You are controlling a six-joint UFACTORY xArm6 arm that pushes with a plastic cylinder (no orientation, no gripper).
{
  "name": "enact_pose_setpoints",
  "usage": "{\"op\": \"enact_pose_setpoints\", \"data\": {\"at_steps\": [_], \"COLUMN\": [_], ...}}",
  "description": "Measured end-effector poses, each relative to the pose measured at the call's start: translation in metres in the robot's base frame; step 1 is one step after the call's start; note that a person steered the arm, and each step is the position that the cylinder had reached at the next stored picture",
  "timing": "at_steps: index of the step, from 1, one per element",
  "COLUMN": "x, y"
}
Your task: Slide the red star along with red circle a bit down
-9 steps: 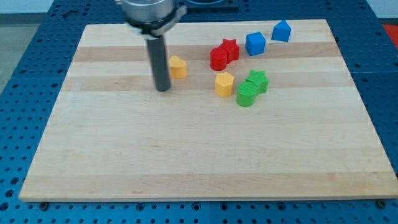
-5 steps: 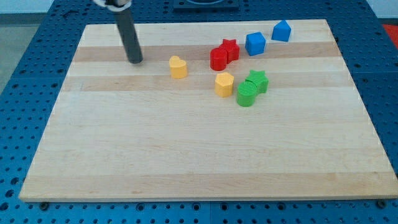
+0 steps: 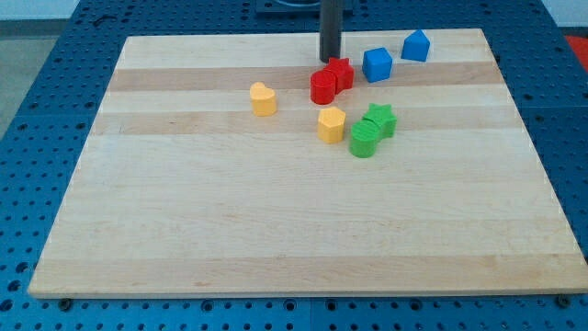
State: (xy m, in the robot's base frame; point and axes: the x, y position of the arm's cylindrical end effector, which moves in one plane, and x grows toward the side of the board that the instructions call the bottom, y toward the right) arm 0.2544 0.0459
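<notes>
The red star (image 3: pixel 341 73) and the red circle (image 3: pixel 322 87) sit touching near the board's top middle, the circle to the lower left of the star. My tip (image 3: pixel 330 58) stands just above the red star, at its upper left, very close to it. The dark rod rises straight out of the view's top.
A blue cube (image 3: pixel 378 64) and a blue house-shaped block (image 3: pixel 416 45) lie right of the star. A yellow heart (image 3: pixel 264 98) lies to the left, a yellow hexagon (image 3: pixel 332 123), green star (image 3: pixel 380 119) and green circle (image 3: pixel 364 140) below. The wooden board (image 3: pixel 184 230) rests on a blue pegboard.
My tip moved from left of the yellow heart up to the board's top left, then across to the right, to just above the red star. No block has moved.
</notes>
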Motion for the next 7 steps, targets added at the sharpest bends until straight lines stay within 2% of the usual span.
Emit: {"op": "enact_pose_setpoints", "data": {"at_steps": [4, 6, 7], "x": [0.04, 0.034, 0.022], "y": [0.018, 0.011, -0.011]}}
